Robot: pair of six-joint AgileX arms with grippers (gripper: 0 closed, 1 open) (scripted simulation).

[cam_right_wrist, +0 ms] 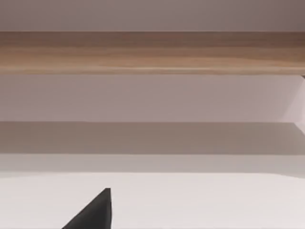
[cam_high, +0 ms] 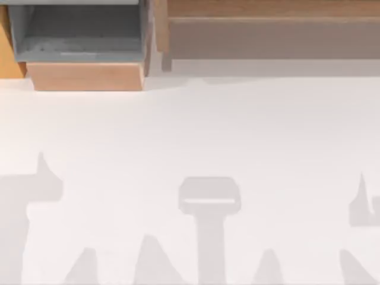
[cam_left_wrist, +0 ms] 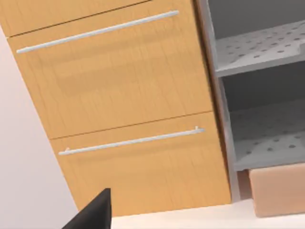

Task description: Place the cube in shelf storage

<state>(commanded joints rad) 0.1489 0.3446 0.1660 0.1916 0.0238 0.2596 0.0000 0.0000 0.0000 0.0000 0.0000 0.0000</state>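
Ahead of the right gripper [cam_right_wrist: 95, 212] the shelf storage [cam_right_wrist: 152, 52] stands across the white table [cam_right_wrist: 190, 200]; its finger spread is unclear, likewise for the left gripper [cam_left_wrist: 93, 213].

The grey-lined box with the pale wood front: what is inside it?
In the top view the grey-lined box shows bare grey lining and nothing resting there. Its pale wood front hides whatever sits lower.

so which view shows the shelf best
The right wrist view: the shelf faces the camera, with a brown board running across the frame and an open bay under it. The top view catches just its boards from above at the table's far right edge. The left wrist view looks at a drawer cabinet and grey-lined box instead.
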